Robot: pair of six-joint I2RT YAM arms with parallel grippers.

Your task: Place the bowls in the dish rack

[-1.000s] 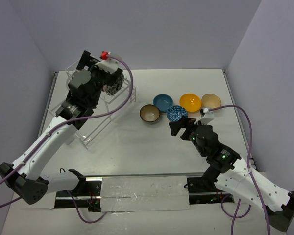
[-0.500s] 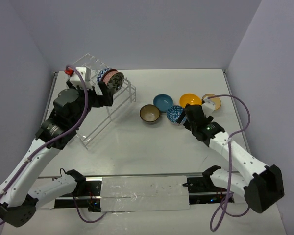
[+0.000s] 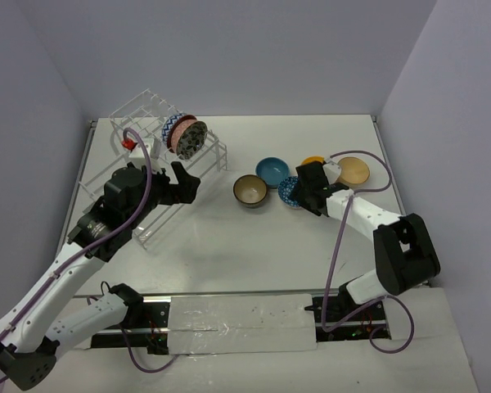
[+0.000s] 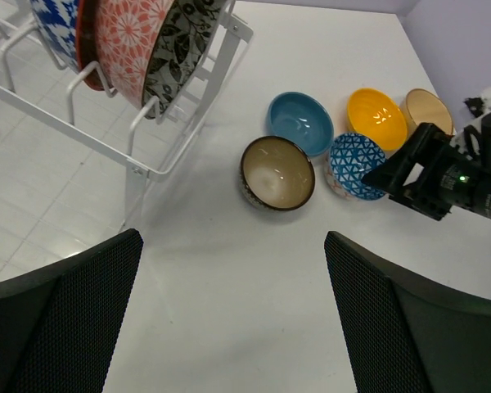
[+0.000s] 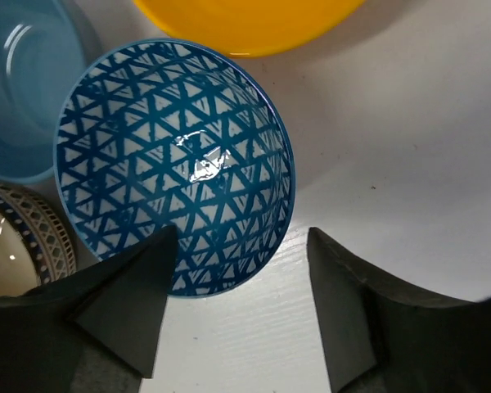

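Note:
The white wire dish rack (image 3: 151,123) stands at the far left and holds three patterned bowls on edge: blue (image 4: 53,24), salmon (image 4: 127,41) and grey (image 4: 180,41). On the table sit a dark brown bowl with a gold inside (image 3: 250,191), a teal bowl (image 3: 272,171), a blue triangle-patterned bowl (image 5: 176,164), an orange-yellow bowl (image 4: 376,119) and a tan bowl (image 3: 353,171). My right gripper (image 5: 241,286) is open and straddles the near rim of the blue patterned bowl, one finger (image 5: 131,303) over its inside. My left gripper (image 4: 233,319) hangs open and empty high up, just in front of the bowls in the rack.
The bowls on the table lie close together, some with rims touching. The right arm's cable (image 3: 360,155) loops over the tan bowl. Walls close the table at the back and on both sides.
The left arm has drawn back from the bowls in the rack, leaving the grey bowl there. The right gripper has reached forward onto the blue patterned bowl and its jaws have narrowed.

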